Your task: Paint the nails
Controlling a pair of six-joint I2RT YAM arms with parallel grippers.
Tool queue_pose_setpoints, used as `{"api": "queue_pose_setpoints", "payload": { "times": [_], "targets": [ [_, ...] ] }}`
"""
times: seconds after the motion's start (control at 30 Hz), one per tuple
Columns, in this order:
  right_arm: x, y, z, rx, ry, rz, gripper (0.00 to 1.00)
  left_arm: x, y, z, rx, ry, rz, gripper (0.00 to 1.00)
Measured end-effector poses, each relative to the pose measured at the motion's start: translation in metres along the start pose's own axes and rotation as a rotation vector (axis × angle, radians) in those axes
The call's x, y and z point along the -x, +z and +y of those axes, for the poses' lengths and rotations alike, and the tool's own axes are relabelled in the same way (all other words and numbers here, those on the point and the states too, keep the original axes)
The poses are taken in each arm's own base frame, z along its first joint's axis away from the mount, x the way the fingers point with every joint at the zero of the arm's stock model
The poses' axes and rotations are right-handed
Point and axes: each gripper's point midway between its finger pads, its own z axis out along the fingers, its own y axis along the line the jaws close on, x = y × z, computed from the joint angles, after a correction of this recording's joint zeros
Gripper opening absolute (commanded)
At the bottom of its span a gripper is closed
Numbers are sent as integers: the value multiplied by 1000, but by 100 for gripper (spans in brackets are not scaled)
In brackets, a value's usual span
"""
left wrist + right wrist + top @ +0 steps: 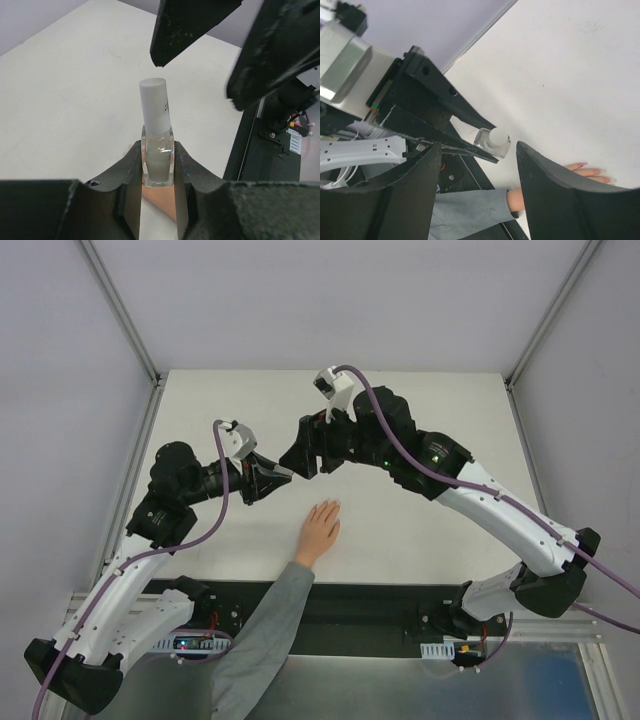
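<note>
White tabletop [420, 540], left gripper [283, 476] clamped on small clear bottle [157, 162], white cap [154, 105] upright, right gripper [479, 145] jaws apart near cap, grey-sleeved hand [320, 530] flat beneath, nails [581, 164] pointing away from arm bases.

White-shelled arms [500, 510] with black joints [175, 465], looping purple cables [366, 392] and white wrist cameras [336, 390]

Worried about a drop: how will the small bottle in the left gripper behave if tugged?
Probably rigid and breakable: the bottle looks like clear glass. Its smooth sides could slip in the left gripper if tugged. The tall white cap suggests it tips easily when stood.
</note>
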Motion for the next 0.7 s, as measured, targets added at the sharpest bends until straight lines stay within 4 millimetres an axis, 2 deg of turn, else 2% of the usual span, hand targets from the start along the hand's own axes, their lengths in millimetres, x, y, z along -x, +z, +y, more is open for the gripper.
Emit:
{"api": "queue_pose_setpoints", "payload": {
  "times": [0.17, 0.27, 0.47, 0.7],
  "targets": [
    [-4, 10, -12, -64, 10, 15, 57, 1, -1, -1, 0, 5, -5, 0],
    [-6, 14, -15, -81, 12, 30, 46, 3, -3, -3, -1, 10, -11, 0],
    [-10, 20, -14, -69, 19, 54, 43, 4, -3, -3, -2, 13, -13, 0],
    [-18, 27, -10, -39, 26, 89, 20, 3, -3, -3, -1, 12, -11, 0]
  ]
}}
